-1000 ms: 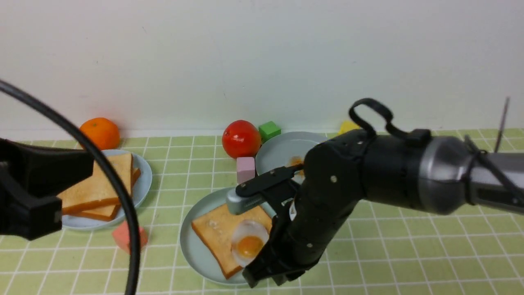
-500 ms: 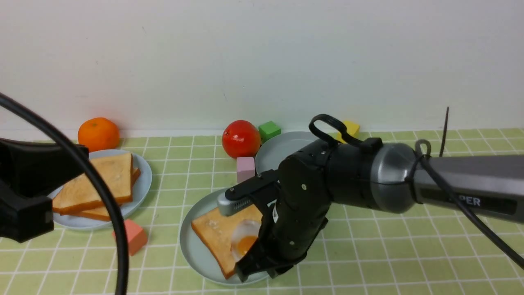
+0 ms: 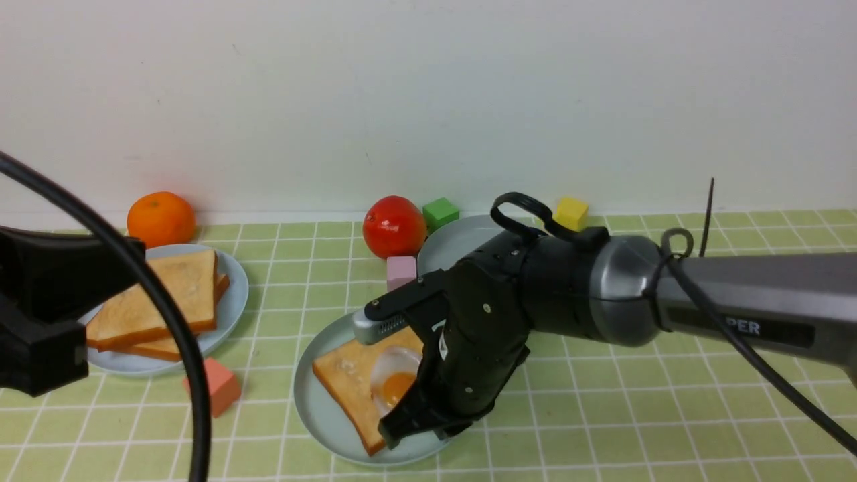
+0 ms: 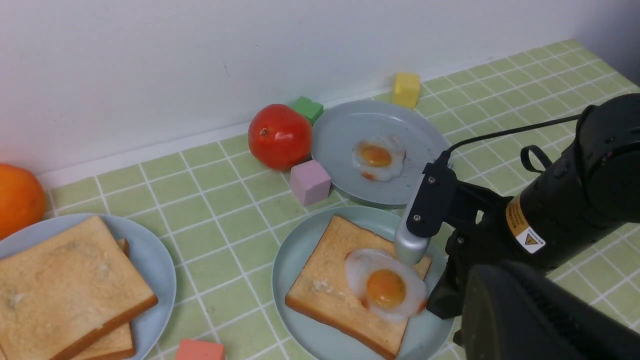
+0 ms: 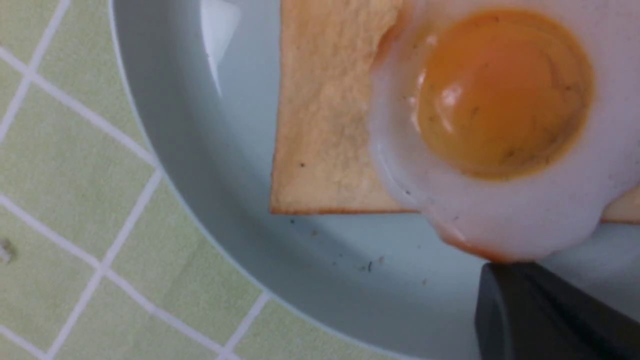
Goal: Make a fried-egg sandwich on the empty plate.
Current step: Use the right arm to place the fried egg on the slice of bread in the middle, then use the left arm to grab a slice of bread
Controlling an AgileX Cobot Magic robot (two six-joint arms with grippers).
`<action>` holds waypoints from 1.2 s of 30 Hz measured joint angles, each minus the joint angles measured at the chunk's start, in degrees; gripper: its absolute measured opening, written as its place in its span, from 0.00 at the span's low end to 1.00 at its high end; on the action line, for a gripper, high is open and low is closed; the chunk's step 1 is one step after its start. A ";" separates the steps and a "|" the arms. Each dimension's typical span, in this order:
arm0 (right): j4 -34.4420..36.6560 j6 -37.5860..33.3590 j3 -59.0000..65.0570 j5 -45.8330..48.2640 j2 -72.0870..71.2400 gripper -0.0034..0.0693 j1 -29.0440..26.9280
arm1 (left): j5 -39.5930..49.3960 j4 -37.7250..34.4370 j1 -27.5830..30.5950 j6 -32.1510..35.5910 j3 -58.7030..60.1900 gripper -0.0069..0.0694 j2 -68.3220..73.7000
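Note:
The pale teal plate (image 3: 315, 408) at the front middle bears one slice of golden toast (image 3: 345, 375). A fried egg (image 3: 395, 378) with an orange yolk rests over the toast's right half. My right gripper (image 3: 405, 427) reaches down at the plate's near right rim, shut and pushing against the egg's edge. In the right wrist view the egg (image 5: 500, 125) overhangs the toast (image 5: 325, 125), and one dark finger (image 5: 550, 315) meets its browned rim. My left gripper (image 3: 40, 321) hangs raised at the far left, shut and holding nothing. No stacked sandwich shows.
Two toast slices (image 3: 157, 301) are stacked on a bluish plate (image 3: 234, 294) at the left. Behind, a grey plate (image 4: 345, 130) holds another fried egg (image 4: 377, 157). Around them lie a tomato (image 3: 395, 226), an orange (image 3: 161, 217), and pink (image 3: 402, 274), green (image 3: 440, 213), yellow (image 3: 570, 211) and red (image 3: 221, 385) blocks.
My right arm has swung left and down, pushing the egg back and left across the toast. The left arm shifted slightly at first, then stayed still.

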 joint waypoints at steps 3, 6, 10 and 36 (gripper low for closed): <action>-0.05 0.07 -0.90 -1.04 0.04 0.06 0.00 | 0.00 0.00 0.00 0.00 0.00 0.07 0.00; -0.78 0.09 -1.02 -3.05 0.04 0.06 0.00 | 0.00 0.00 0.00 0.00 0.00 0.07 0.00; -1.41 0.09 -1.06 -5.44 0.04 0.06 0.00 | 0.00 0.44 0.00 0.02 0.00 0.07 0.00; -12.03 10.42 24.58 11.15 -65.25 0.07 0.00 | 6.06 15.53 0.06 -13.47 -15.00 0.07 39.26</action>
